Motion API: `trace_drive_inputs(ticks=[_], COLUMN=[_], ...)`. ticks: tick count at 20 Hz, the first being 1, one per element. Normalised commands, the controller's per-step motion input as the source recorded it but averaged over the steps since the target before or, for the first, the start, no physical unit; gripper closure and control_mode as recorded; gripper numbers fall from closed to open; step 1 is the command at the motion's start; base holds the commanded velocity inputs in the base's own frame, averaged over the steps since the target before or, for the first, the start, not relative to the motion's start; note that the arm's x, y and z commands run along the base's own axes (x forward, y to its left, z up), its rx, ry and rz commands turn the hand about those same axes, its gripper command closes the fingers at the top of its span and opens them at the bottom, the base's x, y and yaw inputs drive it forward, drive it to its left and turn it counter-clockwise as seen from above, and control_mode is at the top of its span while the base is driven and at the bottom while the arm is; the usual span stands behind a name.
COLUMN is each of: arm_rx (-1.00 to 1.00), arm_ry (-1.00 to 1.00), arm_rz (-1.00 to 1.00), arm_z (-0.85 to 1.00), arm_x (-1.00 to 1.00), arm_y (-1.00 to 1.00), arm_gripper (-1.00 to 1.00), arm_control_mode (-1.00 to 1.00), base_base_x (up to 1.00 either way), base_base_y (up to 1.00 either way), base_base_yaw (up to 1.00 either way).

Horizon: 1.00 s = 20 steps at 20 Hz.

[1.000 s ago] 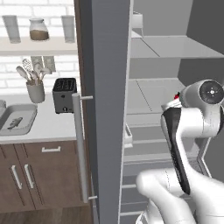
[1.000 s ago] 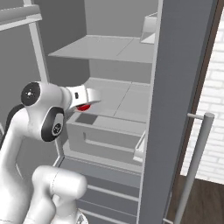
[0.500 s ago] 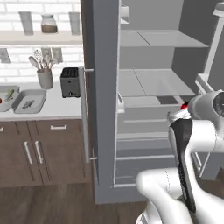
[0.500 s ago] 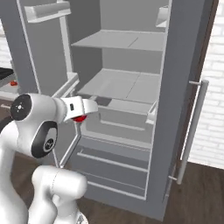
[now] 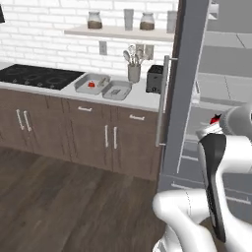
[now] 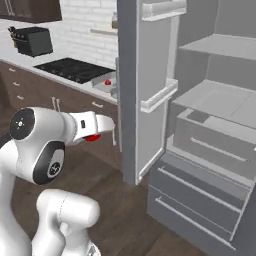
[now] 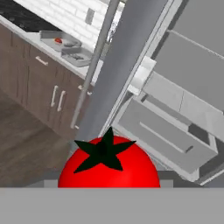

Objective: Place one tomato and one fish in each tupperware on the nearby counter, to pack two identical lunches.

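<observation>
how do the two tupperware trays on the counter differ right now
The left tupperware holds a small red thing, apparently a tomato; the right tupperware holds no red, only a small dark-grey thing too small to name. The left one sits nearer the black cooktop, the right one nearer the utensil holder and toaster. Both are shallow light-grey rectangular trays, side by side on the counter.

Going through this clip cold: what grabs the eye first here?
A big red tomato held at the gripper crowds the bottom of the hand view. Behind it stands the open fridge, bare grey shelves and drawers. Far left on the counter sit two tupperware, one already holding something red.
</observation>
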Motion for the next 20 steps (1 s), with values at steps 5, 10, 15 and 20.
trace_drive_inputs(ticks=[5, 10, 15, 20], arm_rx=[0.00, 0.00, 0.00, 0.00], arm_ry=[0.00, 0.00, 0.00, 0.00], arm_rz=[0.00, 0.00, 0.00, 0.00], arm_z=[0.00, 0.00, 0.00, 0.00], arm_x=[0.00, 0.00, 0.00, 0.00], arm_y=[0.00, 0.00, 0.00, 0.00], arm_gripper=[1.00, 1.00, 1.00, 1.00], arm_control_mode=[1.00, 1.00, 1.00, 1.00], base_base_x=[0.06, 0.76, 1.00, 1.00], base_base_y=[0.81, 0.67, 0.13, 0.13], base_base_yaw=[0.74, 0.59, 0.30, 0.00])
